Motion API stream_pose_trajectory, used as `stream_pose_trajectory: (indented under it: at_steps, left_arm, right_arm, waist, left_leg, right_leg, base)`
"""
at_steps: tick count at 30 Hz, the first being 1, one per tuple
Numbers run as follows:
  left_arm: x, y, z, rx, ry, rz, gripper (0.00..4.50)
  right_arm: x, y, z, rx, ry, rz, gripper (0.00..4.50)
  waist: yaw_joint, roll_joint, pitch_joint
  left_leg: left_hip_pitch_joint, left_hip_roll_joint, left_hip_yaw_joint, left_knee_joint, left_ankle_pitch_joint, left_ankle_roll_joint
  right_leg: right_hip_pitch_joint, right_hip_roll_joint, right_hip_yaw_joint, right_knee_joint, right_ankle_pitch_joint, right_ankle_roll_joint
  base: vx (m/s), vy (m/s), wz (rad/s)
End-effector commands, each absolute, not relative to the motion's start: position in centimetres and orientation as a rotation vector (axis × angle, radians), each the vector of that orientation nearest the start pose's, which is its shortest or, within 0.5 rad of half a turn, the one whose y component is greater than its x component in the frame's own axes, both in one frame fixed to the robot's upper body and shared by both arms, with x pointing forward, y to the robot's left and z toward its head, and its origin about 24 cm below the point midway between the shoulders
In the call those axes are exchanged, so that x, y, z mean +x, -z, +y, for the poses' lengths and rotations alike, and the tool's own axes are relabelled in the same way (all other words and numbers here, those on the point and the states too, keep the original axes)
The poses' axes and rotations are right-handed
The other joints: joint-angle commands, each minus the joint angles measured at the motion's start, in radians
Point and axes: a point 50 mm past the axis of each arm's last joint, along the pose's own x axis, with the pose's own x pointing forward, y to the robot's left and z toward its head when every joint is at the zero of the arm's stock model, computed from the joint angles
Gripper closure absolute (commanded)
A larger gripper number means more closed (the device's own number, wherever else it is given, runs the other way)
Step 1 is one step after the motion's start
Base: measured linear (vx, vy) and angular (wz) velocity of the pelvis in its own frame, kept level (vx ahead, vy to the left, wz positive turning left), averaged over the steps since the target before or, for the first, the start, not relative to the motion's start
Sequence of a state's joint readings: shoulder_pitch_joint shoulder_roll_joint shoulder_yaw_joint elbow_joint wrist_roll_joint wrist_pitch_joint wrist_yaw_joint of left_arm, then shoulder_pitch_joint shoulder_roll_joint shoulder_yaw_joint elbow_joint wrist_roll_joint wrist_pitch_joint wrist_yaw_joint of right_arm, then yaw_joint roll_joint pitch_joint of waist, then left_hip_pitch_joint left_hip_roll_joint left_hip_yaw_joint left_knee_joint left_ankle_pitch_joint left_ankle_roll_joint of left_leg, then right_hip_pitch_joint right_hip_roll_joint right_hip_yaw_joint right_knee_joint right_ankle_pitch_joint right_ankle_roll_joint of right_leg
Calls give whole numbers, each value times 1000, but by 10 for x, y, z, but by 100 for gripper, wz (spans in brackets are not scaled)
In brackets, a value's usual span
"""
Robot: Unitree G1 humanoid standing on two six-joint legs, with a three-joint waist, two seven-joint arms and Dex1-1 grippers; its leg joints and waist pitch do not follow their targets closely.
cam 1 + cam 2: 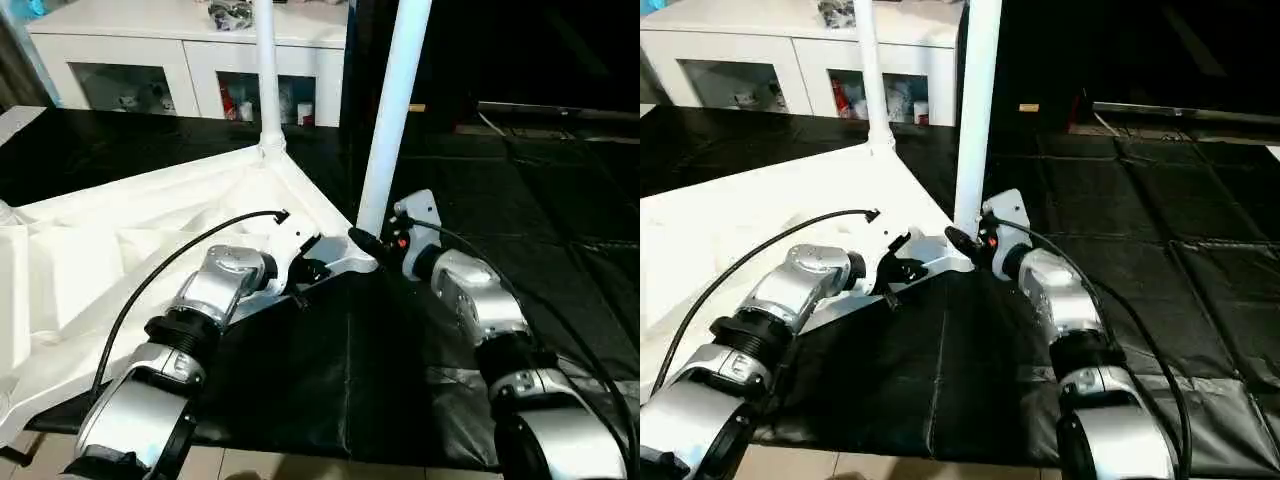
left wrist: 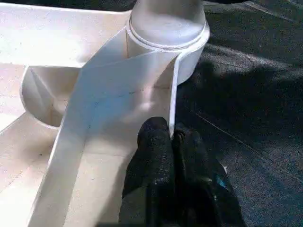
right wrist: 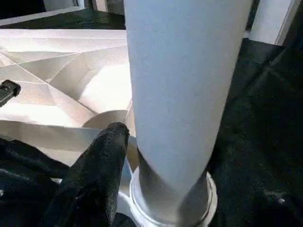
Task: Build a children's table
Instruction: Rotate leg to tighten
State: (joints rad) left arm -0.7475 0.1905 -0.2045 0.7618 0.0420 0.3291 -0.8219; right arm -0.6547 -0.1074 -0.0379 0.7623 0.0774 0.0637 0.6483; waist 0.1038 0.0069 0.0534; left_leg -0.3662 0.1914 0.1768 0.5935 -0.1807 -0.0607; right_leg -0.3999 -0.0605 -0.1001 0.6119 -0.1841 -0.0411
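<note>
The children's table top point(image 1: 130, 250) lies upside down on black mats, ribbed underside up. Two white legs stand upright in its corner sockets, one at the far corner point(image 1: 267, 80) and one at the near right corner point(image 1: 393, 110). My left gripper point(image 1: 305, 268) is shut on the thin rim wall point(image 2: 173, 109) just beside the near corner socket point(image 2: 165, 33). At the foot of the near leg, my right gripper point(image 1: 368, 242) stands open with the tube point(image 3: 184, 94) between its fingers. One finger point(image 3: 102, 161) rests against the tube; the other looks apart from it.
A white glass-door cabinet point(image 1: 150, 60) stands behind the table top. Black floor mats point(image 1: 520, 180) stretch to the right and back. A strip of light floor point(image 1: 300, 465) shows at the near edge. A black cable point(image 1: 180, 255) arcs over my left forearm.
</note>
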Motion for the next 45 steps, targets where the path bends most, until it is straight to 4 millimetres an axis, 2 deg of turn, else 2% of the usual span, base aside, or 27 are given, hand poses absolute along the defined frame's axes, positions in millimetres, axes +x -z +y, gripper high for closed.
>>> stream_pose_trajectory:
  at_steps: [1, 3, 4, 6, 7, 8, 9, 11, 13, 16, 18, 19, 26, 27, 28, 34, 40, 42, 43, 45]
  left_arm:
    - [356, -65, 101, 265, 911, 439, 450]
    - [353, -64, 106, 285, 955, 444, 450]
    - [352, -64, 108, 292, 972, 448, 450]
    - [351, -64, 111, 304, 993, 447, 450]
    - [347, -63, 118, 329, 1044, 466, 450]
    - [347, -63, 118, 329, 1044, 466, 450]
    - [344, -63, 125, 374, 1114, 475, 450]
    - [340, -63, 131, 414, 1173, 478, 450]
    - [336, -63, 136, 441, 1246, 497, 450]
    - [325, -64, 143, 471, 1386, 533, 450]
    - [322, -64, 145, 485, 1418, 545, 450]
    - [321, -64, 145, 494, 1429, 549, 450]
    - [310, -64, 148, 544, 1563, 567, 450]
    - [309, -64, 149, 552, 1572, 570, 450]
    - [309, -63, 149, 558, 1579, 571, 450]
    - [305, -63, 154, 593, 1615, 583, 450]
    - [304, -64, 154, 595, 1619, 578, 450]
    - [305, -64, 154, 597, 1617, 575, 450]
    - [305, -63, 153, 598, 1614, 573, 450]
    - [305, -63, 153, 599, 1612, 572, 450]
  right_arm:
    - [334, -48, -77, 23, -979, 236, 137]
    - [332, -47, -87, -1, -1013, 237, 124]
    - [332, -47, -91, -1, -1025, 235, 97]
    - [332, -48, -95, -4, -1035, 236, 91]
    - [333, -52, -107, -31, -1074, 233, 84]
    - [333, -52, -107, -31, -1074, 233, 84]
    - [334, -57, -120, -51, -1121, 229, 84]
    - [334, -61, -128, -62, -1162, 228, 41]
    - [334, -66, -136, -75, -1210, 236, 41]
    - [331, -73, -145, -62, -1321, 278, 12]
    - [330, -73, -146, -62, -1352, 290, 1]
    - [329, -73, -146, -64, -1373, 301, 1]
    - [322, -71, -141, -103, -1539, 339, 1]
    - [321, -71, -140, -95, -1554, 340, 1]
    - [320, -71, -139, -85, -1567, 342, 1]
    - [318, -68, -136, -51, -1627, 381, 47]
    - [317, -65, -134, -53, -1649, 387, 98]
    - [316, -65, -133, -50, -1657, 387, 102]
    - [316, -64, -133, -48, -1661, 387, 130]
    - [316, -64, -133, -47, -1664, 388, 138]
  waist:
    - [1, -7, -68]
    - [5, -8, -69]
    - [4, -9, -70]
    - [4, -9, -69]
    - [5, -9, -69]
    - [5, -7, -68]
    - [5, -6, -68]
    - [6, 0, -69]
    - [7, -2, -69]
    - [13, -2, -70]
    - [15, -2, -68]
    - [20, 1, -69]
    - [39, -2, -70]
    - [38, -5, -69]
    - [39, -3, -69]
    - [38, -4, -68]
    - [38, -4, -71]
    - [38, -2, -71]
    - [38, -4, -71]
    - [39, -3, -71]
  left_leg:
    - [8, 44, -16, -65, -150, 60]
    - [9, 46, -17, -64, -144, 65]
    - [7, 46, -15, -63, -136, 72]
    - [6, 44, -15, -63, -131, 77]
    - [6, 44, -15, -63, -132, 77]
    - [5, 45, -15, -63, -138, 78]
    - [6, 46, -15, -63, -139, 78]
    - [6, 50, -15, -62, -143, 80]
    - [6, 50, -16, -63, -151, 80]
    - [7, 52, -15, -62, -155, 83]
    - [7, 55, -15, -64, -150, 82]
    - [13, 56, -13, -62, -150, 78]
    - [14, 57, -13, -63, -156, 62]
    - [11, 56, -13, -63, -157, 63]
    - [11, 57, -14, -64, -155, 63]
    - [13, 57, -15, -66, -165, 56]
    - [11, 56, -15, -64, -143, 60]
    - [11, 56, -14, -64, -148, 60]
    - [12, 56, -14, -64, -151, 60]
    - [12, 57, -14, -63, -148, 60]
  right_leg:
    - [58, -101, 63, -85, -242, -159]
    - [59, -102, 64, -83, -226, -161]
    - [60, -101, 64, -80, -206, -168]
    - [59, -100, 63, -81, -202, -171]
    - [61, -101, 63, -81, -210, -171]
    - [60, -100, 62, -83, -222, -166]
    - [60, -100, 62, -83, -223, -167]
    - [58, -97, 61, -78, -202, -175]
    - [59, -98, 60, -78, -199, -183]
    - [61, -100, 61, -76, -202, -194]
    - [57, -99, 62, -74, -197, -200]
    - [52, -99, 63, -74, -191, -204]
    - [51, -103, 64, -73, -213, -199]
    - [54, -103, 64, -73, -215, -197]
    - [53, -102, 63, -73, -222, -193]
    - [51, -102, 63, -75, -250, -186]
    - [53, -101, 63, -70, -215, -194]
    - [52, -100, 62, -71, -217, -196]
    - [52, -101, 62, -71, -219, -196]
    - [52, -101, 63, -71, -216, -196]
  base:
    - [0, 0, 0]
    - [0, 0, 0]
    - [0, 0, 0]
    - [0, 0, 0]
    - [0, 0, 0]
    - [0, 0, 0]
    - [0, 0, 0]
    - [0, 0, 0]
    - [0, 0, 0]
    - [0, 0, 0]
    - [0, 0, 0]
    - [0, 0, 0]
    - [0, 0, 0]
    - [0, 0, 0]
    - [0, 0, 0]
    - [0, 0, 0]
    - [0, 0, 0]
    - [0, 0, 0]
    - [0, 0, 0]
    - [0, 0, 0]
